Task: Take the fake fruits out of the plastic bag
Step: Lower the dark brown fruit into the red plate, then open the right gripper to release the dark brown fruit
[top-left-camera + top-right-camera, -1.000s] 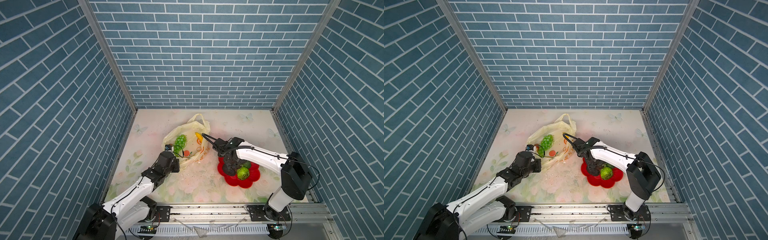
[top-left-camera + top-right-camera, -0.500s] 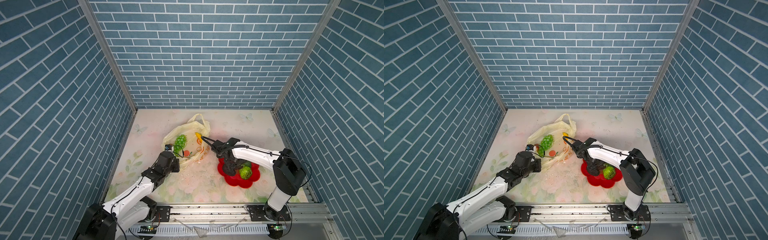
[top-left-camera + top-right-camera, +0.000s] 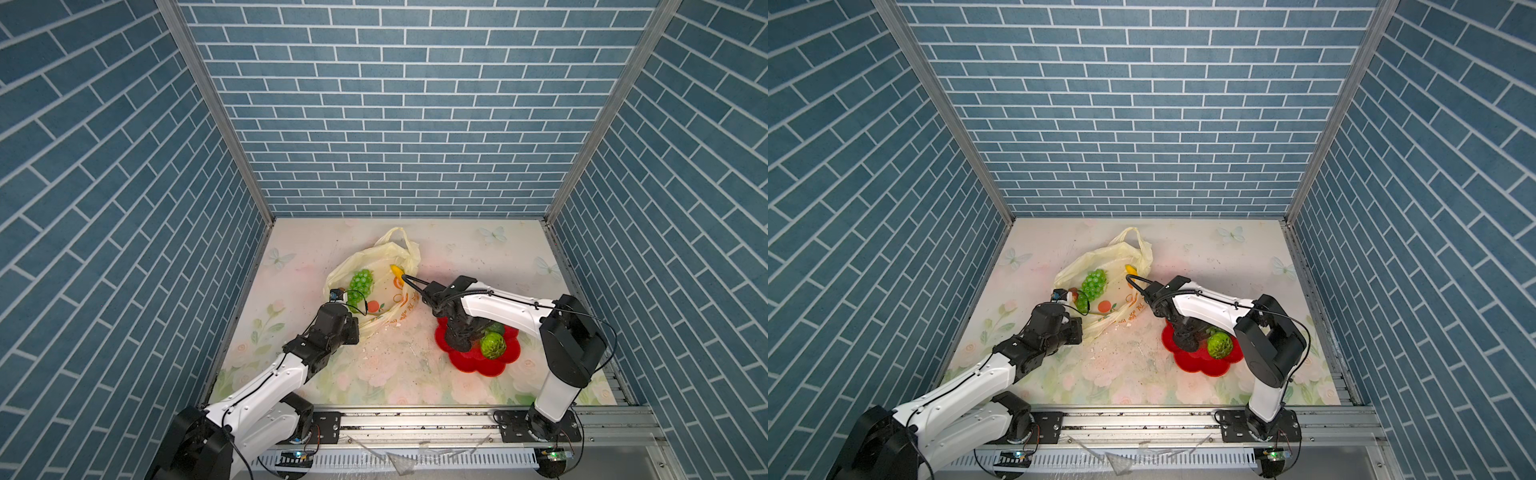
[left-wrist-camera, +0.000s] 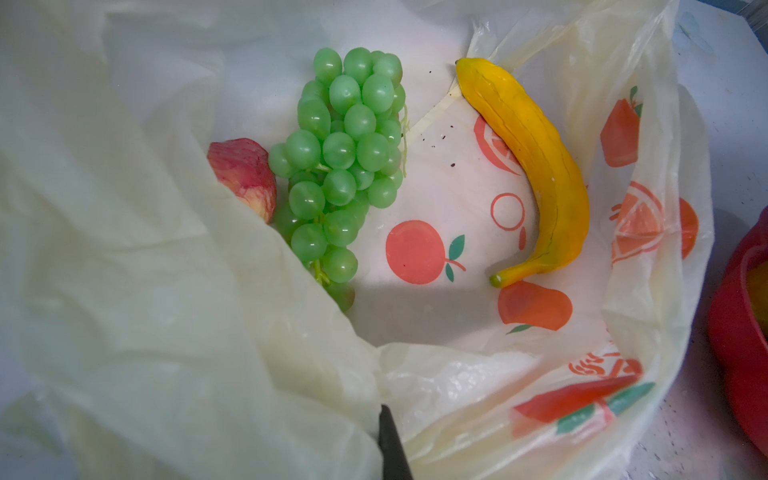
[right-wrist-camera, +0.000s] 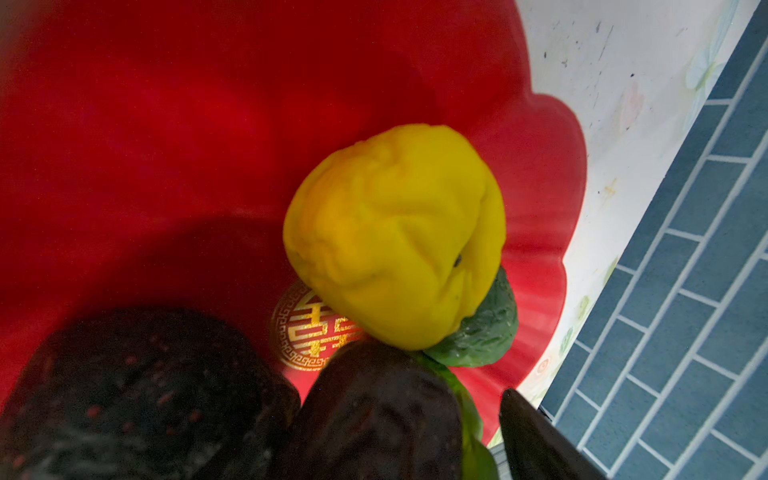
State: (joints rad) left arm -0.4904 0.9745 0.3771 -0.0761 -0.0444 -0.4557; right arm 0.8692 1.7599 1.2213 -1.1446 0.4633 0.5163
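Where brick walls box tabletop, left end effector tight on bag (right end effector agape).

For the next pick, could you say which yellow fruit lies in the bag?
The curved yellow plastic banana; the lumpy yellow one sits on the red scalloped plate.

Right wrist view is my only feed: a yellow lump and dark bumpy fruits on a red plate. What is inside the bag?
Observer: The left wrist view shows a green grape bunch lying inside the plastic bag.
Operator: Anything else in there?
Observer: A yellow banana lies apart from the grapes, on the bag's printed side.
Operator: Is anything holding the bag?
Observer: The left end effector is shut on the bag's rim, with plastic gathered over it.
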